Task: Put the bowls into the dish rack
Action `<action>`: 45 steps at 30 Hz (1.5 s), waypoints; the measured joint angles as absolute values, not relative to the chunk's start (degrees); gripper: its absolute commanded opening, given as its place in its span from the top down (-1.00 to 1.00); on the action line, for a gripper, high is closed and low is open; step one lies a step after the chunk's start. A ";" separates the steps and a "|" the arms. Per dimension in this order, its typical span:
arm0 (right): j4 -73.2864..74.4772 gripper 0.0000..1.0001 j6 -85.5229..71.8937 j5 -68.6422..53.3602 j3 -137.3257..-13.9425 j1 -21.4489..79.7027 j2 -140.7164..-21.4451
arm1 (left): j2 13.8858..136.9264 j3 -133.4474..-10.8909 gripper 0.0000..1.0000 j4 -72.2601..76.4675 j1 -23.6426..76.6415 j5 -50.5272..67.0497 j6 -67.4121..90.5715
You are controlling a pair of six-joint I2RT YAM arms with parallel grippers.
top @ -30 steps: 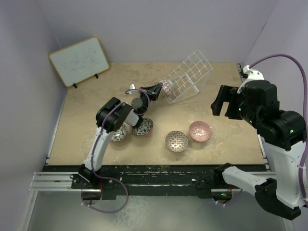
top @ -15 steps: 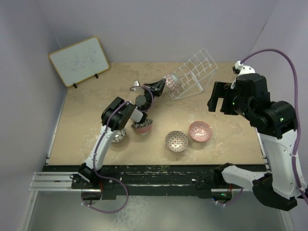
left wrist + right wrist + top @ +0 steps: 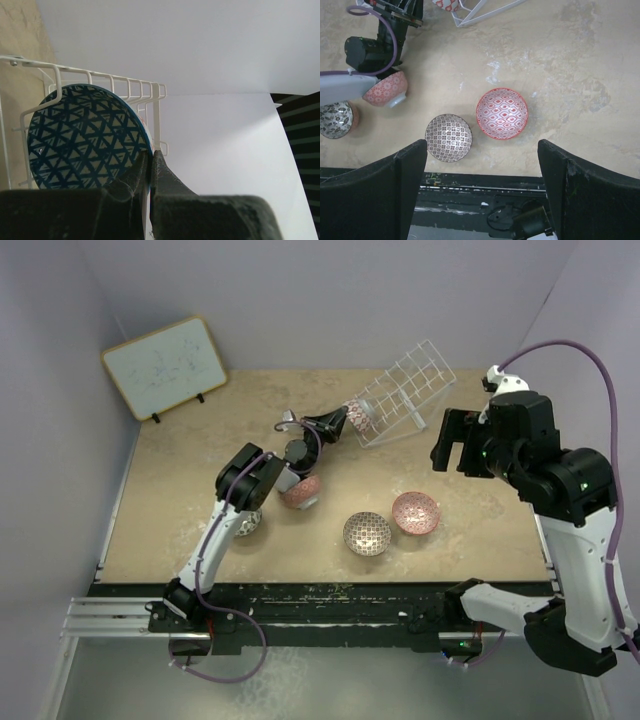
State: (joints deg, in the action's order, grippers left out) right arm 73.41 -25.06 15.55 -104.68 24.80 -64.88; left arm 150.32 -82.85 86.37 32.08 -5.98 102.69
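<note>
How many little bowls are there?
5: blue bowl in the left gripper at the dish rack; lattice bowl and pink bowl on the table; red-sided bowl and grey-white bowl left of those.

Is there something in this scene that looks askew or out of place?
Yes. The dish rack stands tilted, not flat on the table. Also, a reddish bowl by the left arm lies tipped, showing its outer side, while the pink bowl and the lattice bowl sit upright.

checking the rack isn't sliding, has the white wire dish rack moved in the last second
Yes. The white wire dish rack has slid right, away from the wood-framed whiteboard.
</note>
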 measured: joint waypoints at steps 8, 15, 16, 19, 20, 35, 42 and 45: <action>73.45 -0.85 -25.04 15.53 -106.43 24.80 -65.67 | 152.64 -88.71 1.00 86.32 32.34 -5.98 104.18; 73.45 -0.85 -25.04 15.51 -107.50 24.80 -67.79 | 153.16 -89.56 1.00 86.35 32.49 -5.96 105.62; 73.41 -0.85 -25.04 15.51 -107.50 24.80 -68.03 | 153.23 -89.69 1.00 86.35 32.49 -5.93 105.80; 73.38 -0.85 -25.04 15.46 -107.50 24.80 -68.62 | 153.32 -89.80 1.00 86.35 32.49 -5.80 105.95; 73.38 -0.85 -25.04 15.44 -107.50 24.80 -68.64 | 153.32 -89.80 1.00 86.35 32.49 -5.76 105.95; 73.08 -0.85 -25.06 15.42 -107.70 24.80 -68.45 | 152.03 -86.06 1.00 86.35 32.21 -3.49 105.89; 72.93 -0.86 -25.12 15.22 -107.72 24.80 -68.45 | 151.79 -85.32 0.82 86.21 31.90 -1.23 106.19; 72.79 -0.86 -25.17 14.94 -107.79 24.80 -68.40 | 151.61 -84.90 0.74 86.11 31.86 0.05 107.02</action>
State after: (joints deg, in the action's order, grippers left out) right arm 72.79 -25.17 14.94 -107.79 24.80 -68.40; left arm 151.61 -84.90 86.11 31.86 0.05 107.02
